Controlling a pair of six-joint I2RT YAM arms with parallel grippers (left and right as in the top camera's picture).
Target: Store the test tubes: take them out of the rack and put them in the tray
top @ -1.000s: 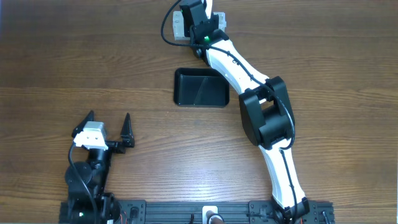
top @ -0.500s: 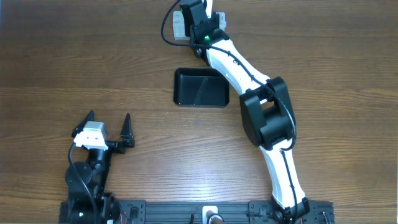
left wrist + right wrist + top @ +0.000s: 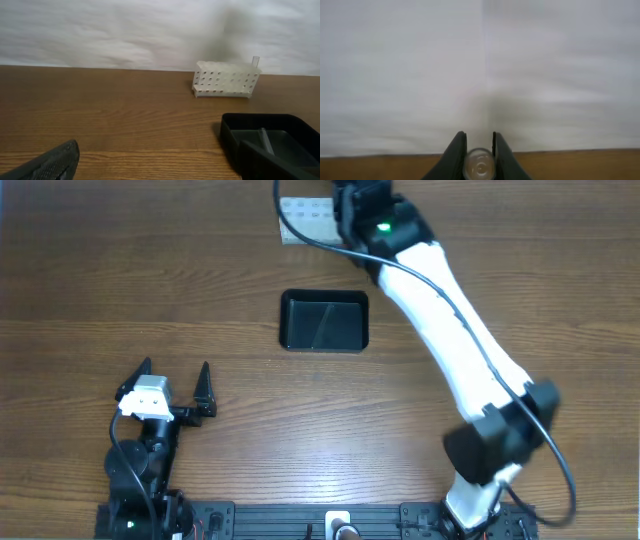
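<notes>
You have the wooden table (image 3: 120,270) filling the top view from edge to edge. Across it the right arm (image 3: 450,330) runs as a long white diagonal from its base at the lower right up to the top centre of the frame, where its wrist sits just right of the rack. The left arm (image 3: 140,460) is folded in the lower left corner. The black tray (image 3: 283,320) lies just above the middle of the top view, well apart from both arm bases; in the left wrist view its rim shows at the lower right. The white rack (image 3: 305,218) stands at the top centre of the top view, beyond the tray and apart from it, and sits right of centre in the left wrist view, against the pale wall. Your left gripper (image 3: 174,370) points up the frame with its fingers spread wide and nothing between them. Your right gripper (image 3: 478,142), at the bottom centre of its own wrist view, has its fingers drawn close around the held test tube (image 3: 480,167), whose round clear end faces the camera, with pale wall behind and a thin strip of table at the bottom edge. A lying test tube (image 3: 265,140) rests on the tray floor, and a standing test tube (image 3: 255,61) pokes up from the right end of the rack in the left wrist view.
</notes>
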